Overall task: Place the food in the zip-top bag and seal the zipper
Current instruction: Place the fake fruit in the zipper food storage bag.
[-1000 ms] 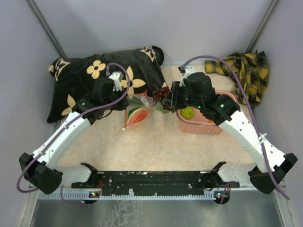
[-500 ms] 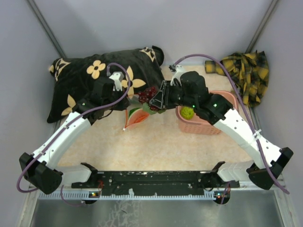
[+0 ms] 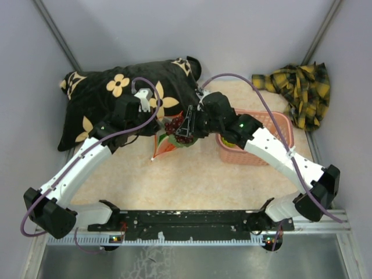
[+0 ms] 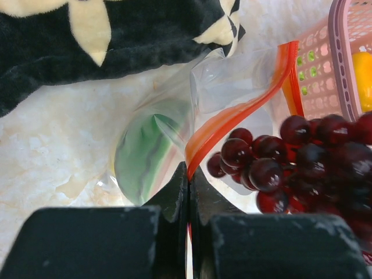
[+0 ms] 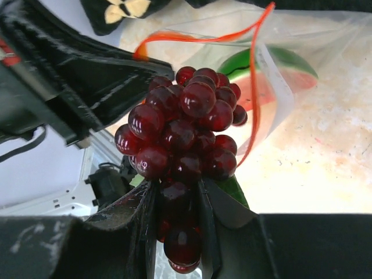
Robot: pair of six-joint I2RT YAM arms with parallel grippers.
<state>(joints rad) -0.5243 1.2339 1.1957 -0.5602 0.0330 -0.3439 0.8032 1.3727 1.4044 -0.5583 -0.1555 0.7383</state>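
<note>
The clear zip-top bag (image 3: 165, 142) lies left of the pink basket, its red-orange zipper strip (image 4: 232, 122) held up at the mouth. A toy watermelon slice (image 4: 145, 154) lies inside it. My left gripper (image 4: 189, 174) is shut on the zipper strip and holds the mouth open. My right gripper (image 5: 174, 197) is shut on a bunch of dark red toy grapes (image 5: 186, 128) with a green leaf, right at the bag's mouth (image 3: 177, 128). A yellow toy piece (image 4: 361, 78) lies in the basket.
A pink lattice basket (image 3: 256, 152) stands right of the bag. A black flowered pillow (image 3: 122, 93) lies at the back left, touching the bag's end. A yellow plaid cloth (image 3: 299, 84) is at the back right.
My right arm has carried the grapes leftward from just left of the basket to the bag's mouth. The left arm and bag have not moved.
</note>
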